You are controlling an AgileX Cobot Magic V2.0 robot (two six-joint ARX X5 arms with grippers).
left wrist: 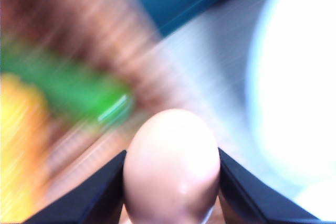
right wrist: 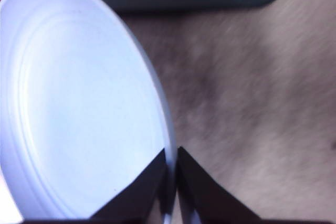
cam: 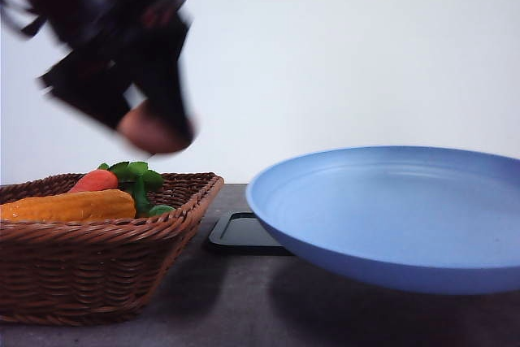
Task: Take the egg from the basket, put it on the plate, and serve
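My left gripper (cam: 158, 127) hangs above the basket (cam: 97, 274), shut on the reddish-brown egg (cam: 150, 130). In the left wrist view the egg (left wrist: 171, 163) sits squeezed between the two black fingers (left wrist: 100, 195), with the scene beneath blurred. The light-blue plate (cam: 390, 209) is lifted off the table at the right, tilted slightly. My right gripper (right wrist: 171, 182) is shut on the plate (right wrist: 79, 103) at its rim, one finger on each side of the edge.
The basket holds an orange corn cob (cam: 69, 205), a carrot (cam: 95, 180) and green leaves (cam: 134, 172). A flat black tray (cam: 244, 233) lies on the dark table between basket and plate. A white wall stands behind.
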